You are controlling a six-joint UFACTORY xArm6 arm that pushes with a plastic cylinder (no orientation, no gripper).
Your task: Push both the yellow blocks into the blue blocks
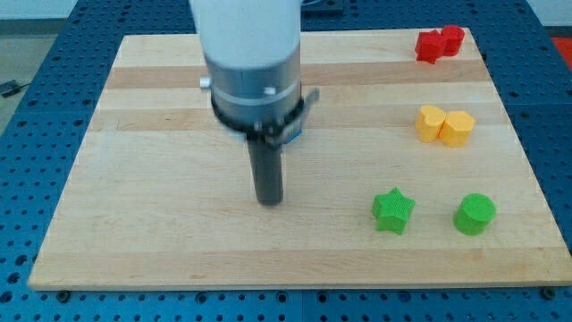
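Two yellow blocks touch each other at the view's right: a rounded one [431,122] on the left and a hexagon [458,129] on the right. A bit of a blue block [293,135] shows just behind the arm's collar; the arm hides the rest and any other blue block. My tip [269,200] rests on the board near the middle, below the blue bit and far left of the yellow blocks.
Two red blocks [440,43] touch at the view's top right corner. A green star [392,211] and a green cylinder [474,215] sit at the lower right. The wooden board [134,224] ends in edges all round, with a blue perforated table beyond.
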